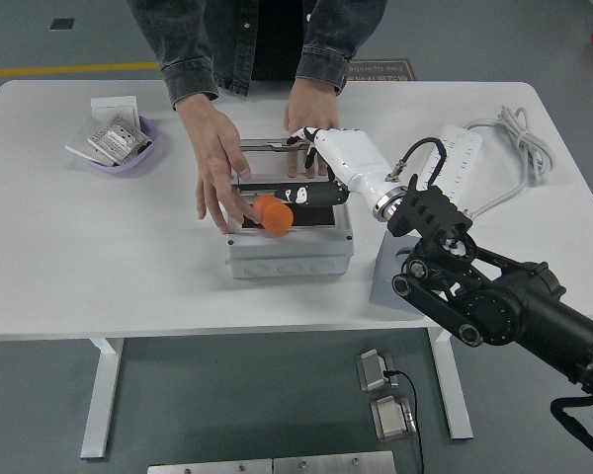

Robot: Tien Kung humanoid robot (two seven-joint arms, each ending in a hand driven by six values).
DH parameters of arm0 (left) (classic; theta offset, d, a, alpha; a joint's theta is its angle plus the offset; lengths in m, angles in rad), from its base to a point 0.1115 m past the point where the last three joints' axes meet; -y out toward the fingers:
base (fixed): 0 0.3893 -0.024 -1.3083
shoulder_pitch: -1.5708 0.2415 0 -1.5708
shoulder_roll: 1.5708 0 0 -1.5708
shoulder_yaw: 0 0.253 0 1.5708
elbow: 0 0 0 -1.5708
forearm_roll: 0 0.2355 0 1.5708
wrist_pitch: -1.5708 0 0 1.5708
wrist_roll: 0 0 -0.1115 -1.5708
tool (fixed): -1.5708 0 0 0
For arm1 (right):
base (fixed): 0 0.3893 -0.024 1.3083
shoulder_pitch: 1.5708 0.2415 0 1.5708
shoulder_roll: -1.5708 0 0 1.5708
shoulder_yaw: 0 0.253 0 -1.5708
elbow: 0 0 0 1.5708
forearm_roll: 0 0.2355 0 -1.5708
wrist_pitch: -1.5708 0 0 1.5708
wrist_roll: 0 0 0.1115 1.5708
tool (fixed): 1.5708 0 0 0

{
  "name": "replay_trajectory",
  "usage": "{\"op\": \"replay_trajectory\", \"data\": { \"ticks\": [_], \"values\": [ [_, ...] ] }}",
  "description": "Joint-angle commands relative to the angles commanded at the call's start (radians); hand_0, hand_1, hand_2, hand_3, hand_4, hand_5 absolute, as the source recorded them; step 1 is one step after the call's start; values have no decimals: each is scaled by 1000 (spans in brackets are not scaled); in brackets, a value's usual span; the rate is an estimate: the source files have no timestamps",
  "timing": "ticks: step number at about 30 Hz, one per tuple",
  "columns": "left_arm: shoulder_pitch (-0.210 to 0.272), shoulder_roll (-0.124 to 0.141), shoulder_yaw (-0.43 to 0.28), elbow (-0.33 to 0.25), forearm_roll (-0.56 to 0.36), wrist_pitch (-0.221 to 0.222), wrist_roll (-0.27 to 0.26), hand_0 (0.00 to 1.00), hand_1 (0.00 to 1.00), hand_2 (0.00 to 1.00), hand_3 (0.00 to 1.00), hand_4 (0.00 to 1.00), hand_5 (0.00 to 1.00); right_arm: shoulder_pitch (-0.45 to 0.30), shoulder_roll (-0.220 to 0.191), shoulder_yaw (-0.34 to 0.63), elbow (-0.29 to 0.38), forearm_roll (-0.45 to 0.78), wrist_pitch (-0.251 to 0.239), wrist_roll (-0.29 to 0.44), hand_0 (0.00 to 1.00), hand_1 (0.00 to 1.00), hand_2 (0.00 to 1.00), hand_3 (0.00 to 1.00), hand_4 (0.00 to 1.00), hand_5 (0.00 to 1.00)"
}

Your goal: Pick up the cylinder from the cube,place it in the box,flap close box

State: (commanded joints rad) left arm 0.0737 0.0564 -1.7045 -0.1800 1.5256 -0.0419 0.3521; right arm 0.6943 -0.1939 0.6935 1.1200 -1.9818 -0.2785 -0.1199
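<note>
At the centre of the frame the right robot hand (311,163) reaches over the grey box (290,240) on the white worktop (99,247); whether its fingers are curled or spread I cannot tell. The orange cylinder (274,214) sits at the box's opening, touched by a person's hand (217,173). The person's other hand (308,109) rests behind the box.

Orange cylinder (273,214), grey box (289,253), white robot hand (321,170).
</note>
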Motion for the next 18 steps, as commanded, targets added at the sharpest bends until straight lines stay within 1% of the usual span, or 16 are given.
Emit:
{"op": "replay_trajectory", "data": {
  "ticks": [4, 5, 9, 10, 13, 16, 17, 18],
  "values": [
    [2, -1, 0, 0, -2, 0, 0, 639, 655, 469, 615, 683, 403, -13, -24, 45, 59, -15, 14, -9, 148, 202, 461, 752, 981, 558],
    [2, -1, 0, 0, -2, 0, 0, 639, 655, 467, 615, 683, 404, -14, -28, 57, 71, -16, 17, -8, 146, 202, 460, 750, 980, 574],
    [2, -3, -1, 0, -1, 0, 0, 639, 655, 467, 615, 683, 404, -15, -33, 85, 92, -9, 20, 1, 146, 202, 460, 750, 980, 574],
    [2, -3, -1, 0, -1, 0, 0, 639, 655, 463, 617, 685, 404, -14, -33, 91, 94, -5, 20, 4, 149, 203, 461, 752, 995, 630],
    [2, -3, -3, 0, 2, 0, 1, 639, 655, 463, 617, 685, 404, -9, -28, 103, 88, 11, 24, 12, 149, 203, 461, 752, 995, 630],
    [2, -3, -4, 0, 4, 0, 2, 639, 655, 463, 617, 685, 404, 0, -18, 110, 68, 25, 28, 18, 149, 203, 461, 752, 995, 630],
    [2, -3, -5, 0, 4, 0, 3, 639, 655, 461, 615, 685, 405, 5, -13, 112, 57, 30, 30, 20, 213, 309, 467, 698, 998, 744],
    [2, -3, -5, 0, 5, 0, 3, 639, 655, 461, 615, 685, 405, 10, -8, 113, 47, 32, 30, 21, 213, 309, 467, 698, 998, 744]
  ]
}}
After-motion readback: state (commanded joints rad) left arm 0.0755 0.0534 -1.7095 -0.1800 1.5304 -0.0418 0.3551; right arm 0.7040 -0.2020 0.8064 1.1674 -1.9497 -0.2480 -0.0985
